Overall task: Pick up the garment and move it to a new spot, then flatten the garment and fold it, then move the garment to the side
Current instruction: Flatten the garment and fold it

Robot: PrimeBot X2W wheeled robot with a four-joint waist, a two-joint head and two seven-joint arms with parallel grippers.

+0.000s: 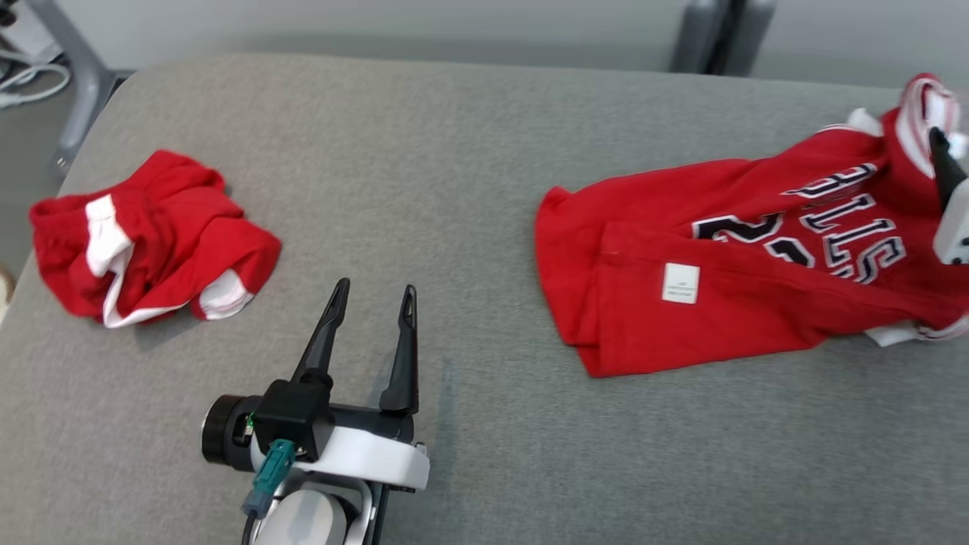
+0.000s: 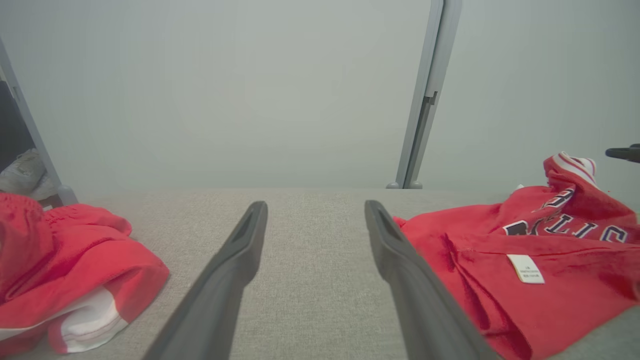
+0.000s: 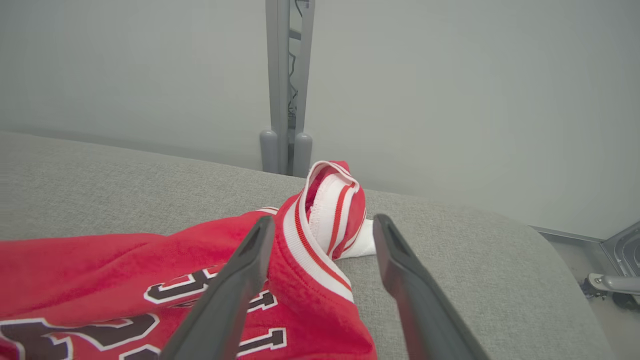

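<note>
Red jersey (image 1: 757, 318) with dark, white-edged lettering is laid out, rumpled, on the right side of the grey padded surface (image 1: 469, 174). Its hem is turned toward the middle, and a white label (image 1: 680, 283) is seen on the folded-over lower part. At the far right end a red-and-white striped edge (image 3: 332, 200) of the jersey is bunched up and stands raised off the surface. The right gripper (image 3: 324, 220) is seen at that end with its two dark fingers spread wide. The striped edge rises in the gap between them and nothing is pinched, though whether either finger brushes the cloth cannot be told. In the head view one finger (image 1: 942, 170) of that gripper is seen pointing up over the striped end. The left gripper (image 1: 377, 286) is held low over bare surface near the front, well apart from the jersey, its fingers likewise spread with nothing between them. A crumpled pair of red shorts (image 1: 159, 235) with white trim is seen near the left edge of the surface, well apart from both grippers. A grey upright post (image 3: 285, 75) is seen beyond the far edge.
</note>
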